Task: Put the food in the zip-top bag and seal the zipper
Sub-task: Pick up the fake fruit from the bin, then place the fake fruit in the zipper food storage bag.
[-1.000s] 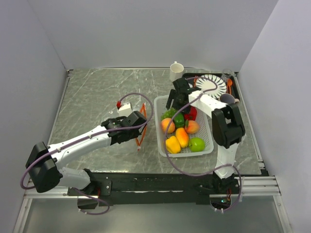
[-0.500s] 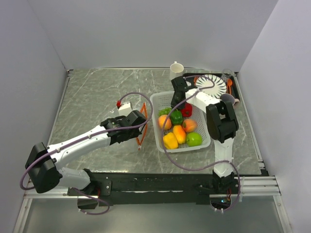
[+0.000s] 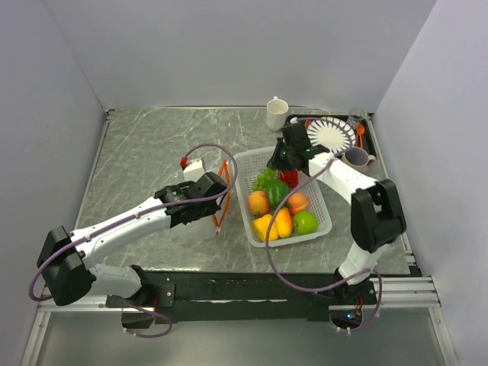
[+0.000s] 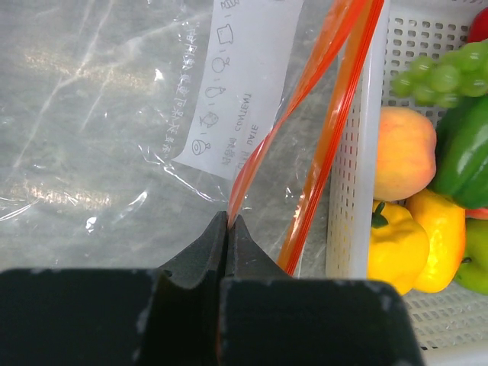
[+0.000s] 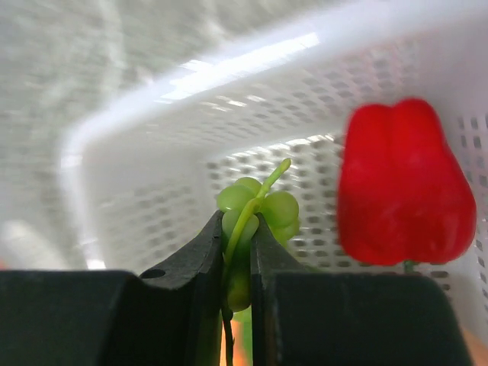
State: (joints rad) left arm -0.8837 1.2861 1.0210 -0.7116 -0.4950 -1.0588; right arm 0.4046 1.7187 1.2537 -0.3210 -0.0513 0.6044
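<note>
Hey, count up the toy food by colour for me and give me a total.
Green: 3, grapes, green pepper, green apple
Red: 1, red pepper
Yellow: 1, yellow pepper
Orange or peach: 3, left peach, right peach, orange piece
Total: 8

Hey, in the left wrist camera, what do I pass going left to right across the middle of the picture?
zip-top bag clear plastic → its white printed label → orange-red zipper → white basket wall → peach → green pepper
</note>
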